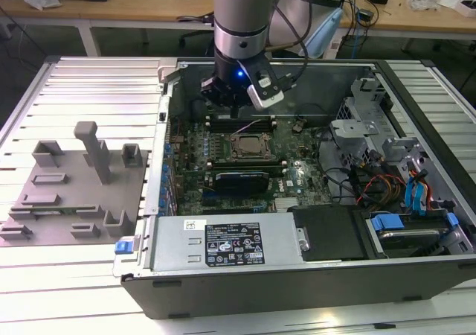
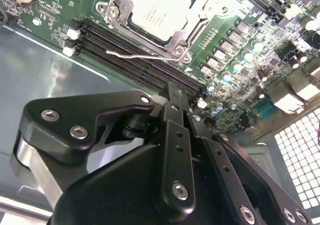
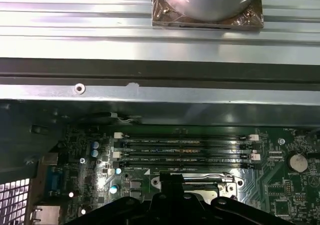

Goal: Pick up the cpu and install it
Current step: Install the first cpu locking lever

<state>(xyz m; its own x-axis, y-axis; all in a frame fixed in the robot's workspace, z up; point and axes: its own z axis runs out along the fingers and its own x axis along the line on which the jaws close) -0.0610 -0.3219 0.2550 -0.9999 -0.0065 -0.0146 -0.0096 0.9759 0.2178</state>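
Slatted bench [image 1: 89, 89] | case [image 1: 297, 290]: cpu [image 2: 160, 10] in socket [image 2: 187, 44] | gripper [image 2: 172, 92] clenched, empty

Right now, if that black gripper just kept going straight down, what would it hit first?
Probably the memory slots beside the socket holding the cpu; the gripper points there, though depth is hard to judge.

The cpu [image 2: 159, 11] has a pale, matt metal top; the gripper [image 2: 172, 97] is black, faintly glossy.

Silvery-grey cpu [image 2: 159, 11], pale rim; green motherboard [image 1: 297, 173]; black gripper [image 2: 172, 92]; label [image 1: 234, 244] apparently black, white print.
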